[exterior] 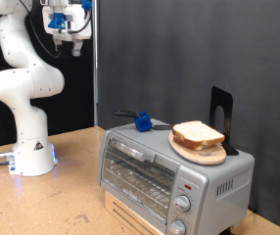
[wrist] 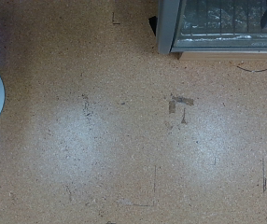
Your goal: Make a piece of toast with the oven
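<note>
The piece of toast (exterior: 199, 133) lies on a round wooden plate (exterior: 201, 151) on top of the oven (exterior: 150, 171), towards the exterior view's right. The oven's glass door is shut; two knobs (exterior: 183, 204) sit on its front. My gripper (exterior: 66, 41) hangs high at the exterior view's top left, far from the oven and toast, open with nothing between its fingers. In the wrist view only a corner of the oven (wrist: 217, 26) shows over the bare table; the fingers are out of that picture.
A flat black stand (exterior: 221, 116) rises behind the plate. A small blue object (exterior: 141, 120) with a dark handle lies on the oven's top. The arm's white base (exterior: 32, 157) stands at the left on the wooden table (wrist: 124, 140). A dark curtain hangs behind.
</note>
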